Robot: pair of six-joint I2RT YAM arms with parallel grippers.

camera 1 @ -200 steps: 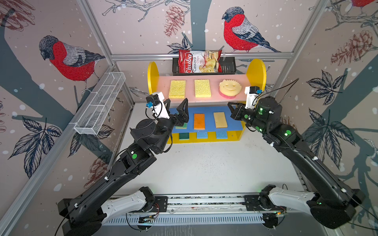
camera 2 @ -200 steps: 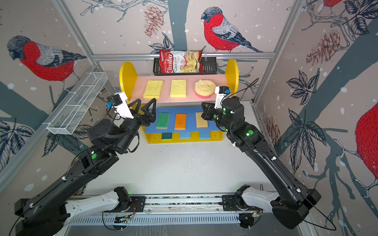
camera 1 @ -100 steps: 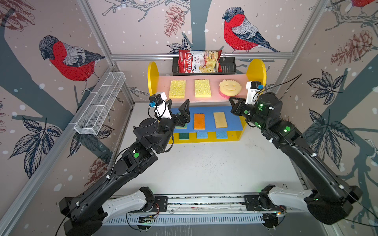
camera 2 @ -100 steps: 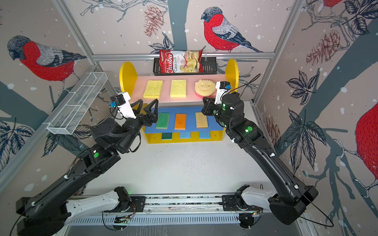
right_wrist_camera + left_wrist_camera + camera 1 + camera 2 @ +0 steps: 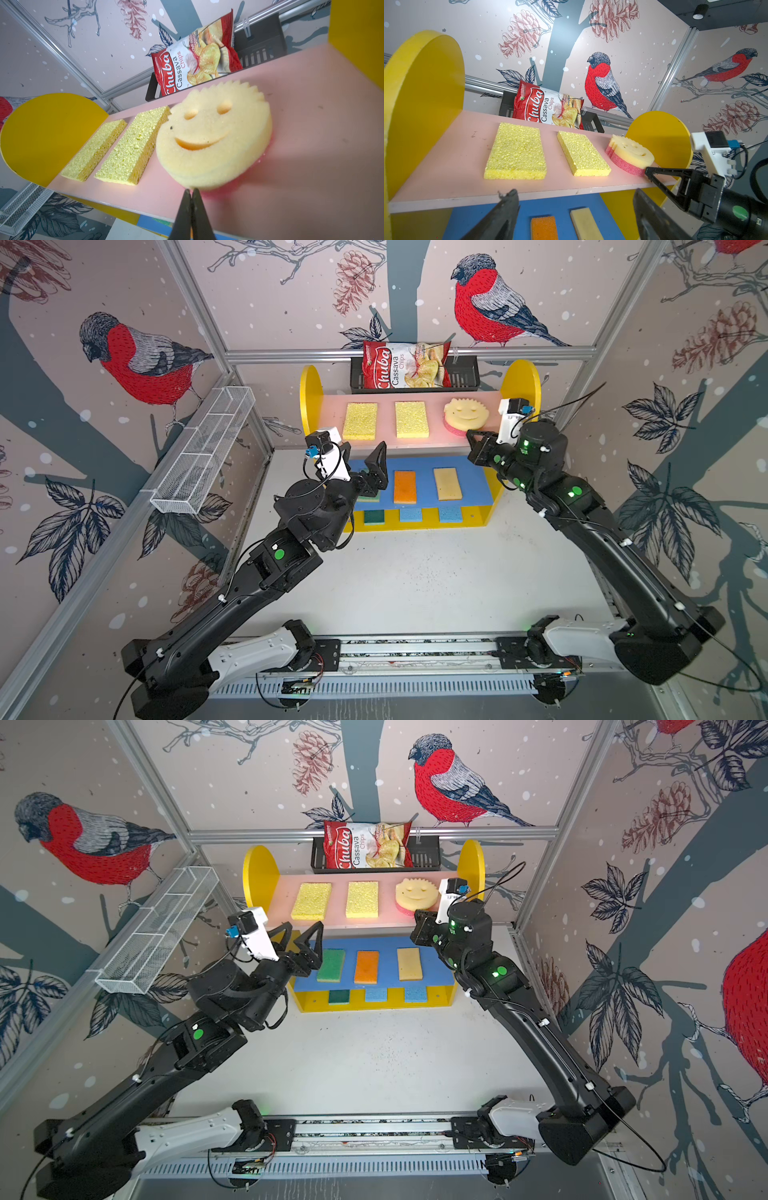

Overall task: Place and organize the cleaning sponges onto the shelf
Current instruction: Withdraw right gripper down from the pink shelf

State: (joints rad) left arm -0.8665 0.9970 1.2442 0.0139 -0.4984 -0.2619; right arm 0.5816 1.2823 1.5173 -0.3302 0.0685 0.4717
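The counter [image 5: 415,580] carries the shelf [image 5: 309,406] at its far edge, and every sponge I can count lies on it already, so the job looks almost done and the step in hand looks like tidying.

The pink top board [image 5: 385,439] holds three, the blue middle board [image 5: 424,489] three, and the yellow base [image 5: 473,518] three.

The left gripper [image 5: 302,928] hangs at the blue board's front left corner, jaws spread wide and empty. The right gripper [image 5: 191,192] has its jaws pressed together, tips at the front rim of the smiley sponge [image 5: 214,133] near the pink board's right end.

A good nudge is slow and low, straight toward the board's back edge, stopping once the smiley lines up with the two yellow sponges [image 5: 360,420] [image 5: 411,419]. The foam will probably squash before it slides, so press gently. The left arm should lift clear without brushing the green sponge [image 5: 331,965].

On the blue board the green one is followed by the orange sponge [image 5: 404,487] and the tan sponge [image 5: 447,484]. Below lie the dark green sponge [image 5: 374,517] and two light blue sponges [image 5: 410,515] [image 5: 451,514].

Both wrist views show the shut tips meeting the smiley's rim, though contact is unclear. Only the top views show the base row. In a top view the left gripper covers most of the green sponge.
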